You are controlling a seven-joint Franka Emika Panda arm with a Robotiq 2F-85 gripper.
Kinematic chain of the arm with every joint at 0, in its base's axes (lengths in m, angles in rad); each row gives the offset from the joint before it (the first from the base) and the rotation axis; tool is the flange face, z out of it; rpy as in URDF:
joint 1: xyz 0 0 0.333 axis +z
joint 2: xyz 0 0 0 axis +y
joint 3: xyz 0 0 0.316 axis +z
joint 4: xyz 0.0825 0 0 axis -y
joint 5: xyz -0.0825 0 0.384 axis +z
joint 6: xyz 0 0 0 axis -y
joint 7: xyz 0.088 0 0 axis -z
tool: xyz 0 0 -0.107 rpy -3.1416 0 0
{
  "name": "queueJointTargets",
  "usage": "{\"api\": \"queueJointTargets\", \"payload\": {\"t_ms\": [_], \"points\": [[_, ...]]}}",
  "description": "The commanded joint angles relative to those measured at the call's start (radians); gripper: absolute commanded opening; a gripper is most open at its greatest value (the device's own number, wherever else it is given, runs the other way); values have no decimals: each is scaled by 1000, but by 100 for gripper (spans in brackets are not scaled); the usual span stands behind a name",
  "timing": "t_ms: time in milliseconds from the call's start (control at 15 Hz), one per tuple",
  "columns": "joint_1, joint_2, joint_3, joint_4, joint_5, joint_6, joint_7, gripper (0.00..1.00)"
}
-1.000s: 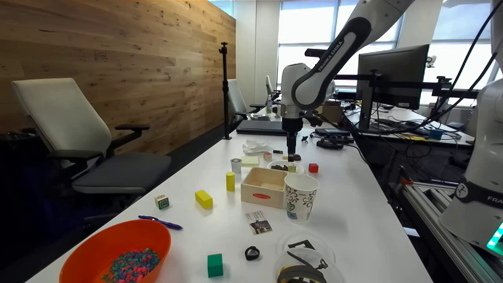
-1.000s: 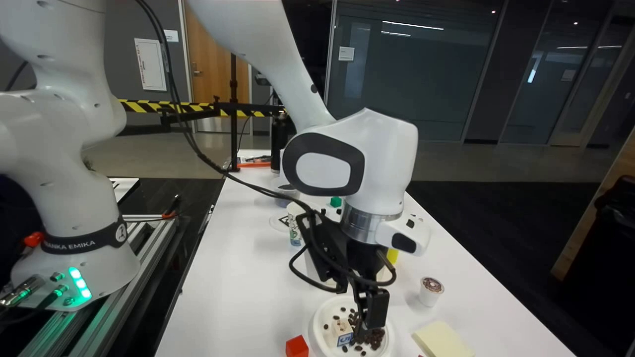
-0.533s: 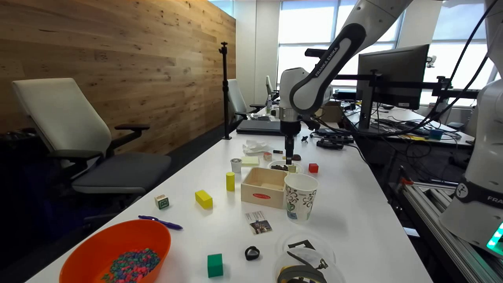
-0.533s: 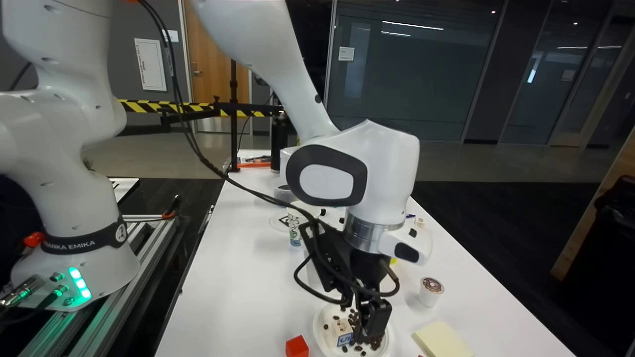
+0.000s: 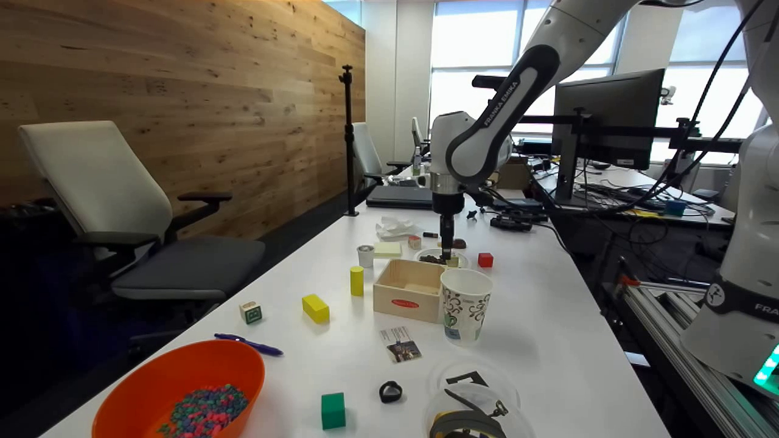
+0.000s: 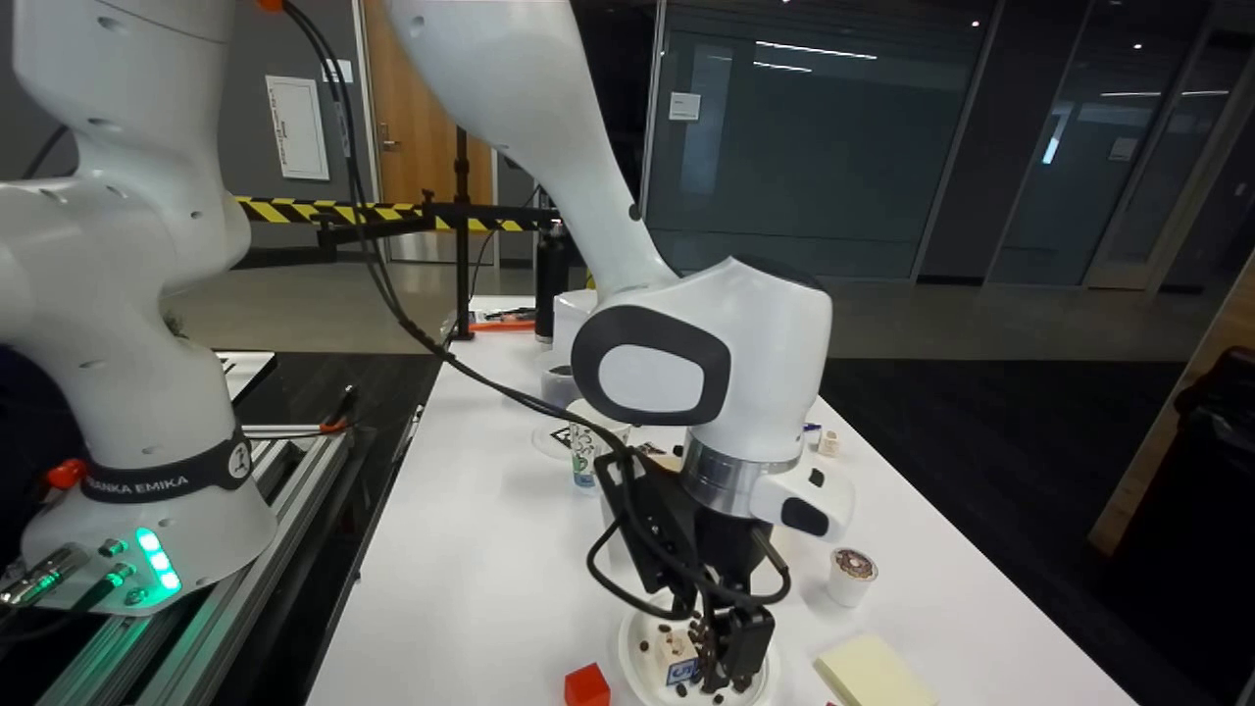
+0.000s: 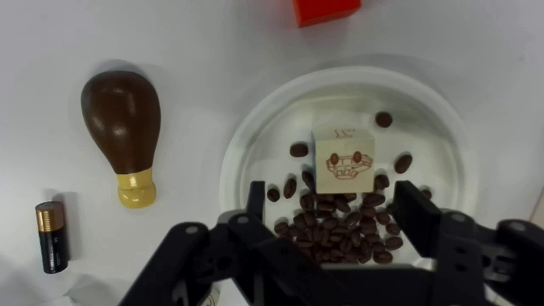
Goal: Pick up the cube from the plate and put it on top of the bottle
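The pale wooden cube with a printed car (image 7: 345, 165) sits on the white plate (image 7: 231, 161) among dark beans. In the exterior views the cube (image 6: 677, 655) (image 5: 453, 261) stands beside my fingers. My gripper (image 7: 331, 188) is open and empty, low over the plate; its fingers lie either side of the bean pile, at the cube's near edge in the wrist view. It also shows in both exterior views (image 5: 447, 257) (image 6: 727, 669). The bottle (image 5: 366, 257), a short whitish upright container with a ring-patterned lid (image 6: 851, 577), stands apart from the plate. It is out of the wrist view.
A red cube (image 6: 586, 686) is close to the plate. A wooden box (image 5: 405, 302) and patterned paper cup (image 5: 465, 307) stand near it. A yellow cylinder (image 5: 356, 281), a pale notepad (image 6: 876, 673), a brown bulb-shaped object (image 7: 122, 123) and a battery (image 7: 52, 238) lie around.
My gripper has moved down to the plate, with a small sideways shift. The cube, the plate and the bottle have not moved.
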Motion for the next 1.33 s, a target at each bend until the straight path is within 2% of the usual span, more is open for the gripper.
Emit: {"api": "queueJointTargets", "payload": {"t_ms": [0,67,200,533,600,1000,1267], "points": [[-24,23,21,25,-34,-7,16,75],[-25,26,23,26,-33,-10,14,52],[-25,29,24,29,-34,-13,15,49],[-24,11,26,19,-32,-37,15,13],[-23,1,25,15,-33,-58,16,9],[-28,-83,29,-22,-29,-157,-14,9],[-41,-130,28,-19,-13,-141,-43,9]]}}
